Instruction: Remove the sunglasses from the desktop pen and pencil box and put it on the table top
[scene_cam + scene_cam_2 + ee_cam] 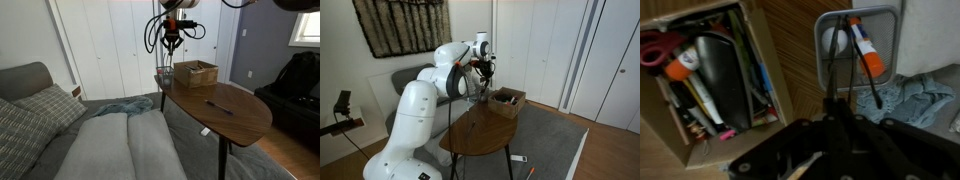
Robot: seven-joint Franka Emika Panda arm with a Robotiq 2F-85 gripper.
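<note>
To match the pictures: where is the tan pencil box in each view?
In an exterior view: tan pencil box, upper centre, on the table's far end.
In an exterior view: right of centre.
Wrist view: left half.
Shared landmark: reddish wooden table top under it.

A grey couch (120, 150) is filling the near corner, a checked pillow (45, 105) leaning on it. White closet doors (110, 40) are standing behind the couch. Far across from the couch, a window (306, 28) is letting in daylight and a dark seat (295, 85) is sitting.
</note>
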